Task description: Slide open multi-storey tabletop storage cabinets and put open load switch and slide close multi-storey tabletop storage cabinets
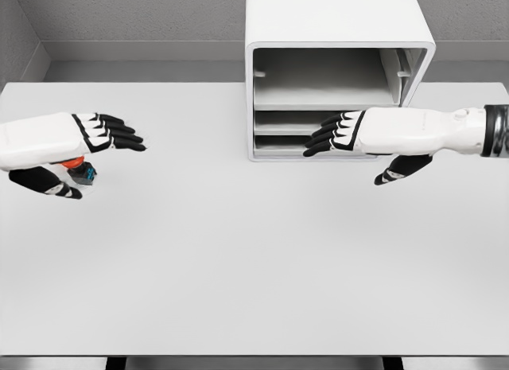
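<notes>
A white multi-storey storage cabinet (338,36) stands at the back of the table, right of centre. Its front shows an open top bay and lower drawer slots. My right hand (322,138) reaches in from the right, fingers stretched out flat in front of the lower drawers, holding nothing; contact with the cabinet is unclear. At the far left my left hand (111,135) hovers with fingers extended and thumb below. The load switch (79,169), small with an orange-red top and a dark, blue-marked body, sits under that palm, mostly hidden.
The white table (254,259) stretches wide in front of both hands, its front edge near the bottom of the view. Grey walls close in the back and the left side.
</notes>
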Robot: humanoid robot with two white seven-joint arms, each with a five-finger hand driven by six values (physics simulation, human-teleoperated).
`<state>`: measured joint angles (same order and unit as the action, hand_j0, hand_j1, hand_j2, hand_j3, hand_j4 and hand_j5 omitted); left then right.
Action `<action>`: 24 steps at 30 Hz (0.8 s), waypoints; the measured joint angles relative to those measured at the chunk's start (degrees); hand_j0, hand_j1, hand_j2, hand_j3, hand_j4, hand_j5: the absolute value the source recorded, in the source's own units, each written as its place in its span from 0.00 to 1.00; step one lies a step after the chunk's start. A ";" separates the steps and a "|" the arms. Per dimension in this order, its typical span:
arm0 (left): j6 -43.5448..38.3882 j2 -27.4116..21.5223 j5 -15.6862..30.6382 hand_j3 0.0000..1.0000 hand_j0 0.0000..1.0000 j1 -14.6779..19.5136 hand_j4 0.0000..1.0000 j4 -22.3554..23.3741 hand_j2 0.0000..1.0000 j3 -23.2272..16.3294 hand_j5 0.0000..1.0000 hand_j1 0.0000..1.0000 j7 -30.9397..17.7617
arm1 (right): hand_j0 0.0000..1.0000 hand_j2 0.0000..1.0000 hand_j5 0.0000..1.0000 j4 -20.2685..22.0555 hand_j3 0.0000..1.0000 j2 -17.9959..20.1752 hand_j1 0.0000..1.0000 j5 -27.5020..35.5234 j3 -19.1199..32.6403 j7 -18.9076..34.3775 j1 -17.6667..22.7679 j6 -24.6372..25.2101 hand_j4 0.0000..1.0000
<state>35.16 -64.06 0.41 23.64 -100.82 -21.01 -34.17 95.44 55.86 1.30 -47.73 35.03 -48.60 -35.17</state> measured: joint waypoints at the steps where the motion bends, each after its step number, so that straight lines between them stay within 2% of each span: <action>1: 0.00 -0.56 -0.55 1.00 1.00 0.09 1.00 0.05 1.00 -0.27 1.00 1.00 -0.24 | 1.00 1.00 1.00 0.00 1.00 0.06 1.00 0.00 -0.05 0.00 -0.09 0.00 1.00; 5: 0.00 -1.26 -4.59 1.00 1.00 0.70 1.00 1.14 1.00 -0.74 1.00 1.00 -0.69 | 1.00 1.00 1.00 -0.06 1.00 0.35 1.00 0.04 -0.35 0.00 -0.09 0.00 1.00; 10: 0.00 1.22 -7.21 1.00 1.00 1.32 1.00 7.16 1.00 -0.93 1.00 1.00 -0.82 | 1.00 1.00 1.00 -0.10 1.00 0.19 1.00 -0.05 -0.48 0.00 -0.35 1.38 1.00; 13: -0.10 4.20 -9.58 1.00 1.00 7.28 1.00 11.61 1.00 -2.55 1.00 1.00 -0.83 | 1.00 1.00 1.00 -0.35 1.00 -0.29 1.00 -0.04 -0.43 0.00 -0.44 4.91 1.00; 14: -0.08 5.25 -10.50 1.00 1.00 8.00 1.00 13.24 1.00 -3.86 1.00 1.00 -0.83 | 1.00 1.00 1.00 -0.94 1.00 -0.71 1.00 -0.05 -0.43 0.00 -0.88 5.89 1.00; 18: -0.01 6.99 -12.45 1.00 1.00 8.00 1.00 16.92 1.00 -6.69 1.00 1.00 -0.85 | 1.00 1.00 1.00 -4.14 1.00 -2.66 1.00 -0.11 -0.30 0.00 -2.02 8.08 1.00; 24: -0.03 9.60 -15.58 1.00 1.00 10.99 1.00 23.39 1.00 -9.92 1.00 1.00 -0.84 | 1.00 1.00 1.00 -5.32 1.00 -4.56 1.00 -0.10 -0.27 0.00 -2.55 11.27 1.00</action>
<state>35.13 -54.45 -15.17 34.63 -77.44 -30.93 -35.02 90.12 51.30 1.20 -48.00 35.02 -51.15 -23.90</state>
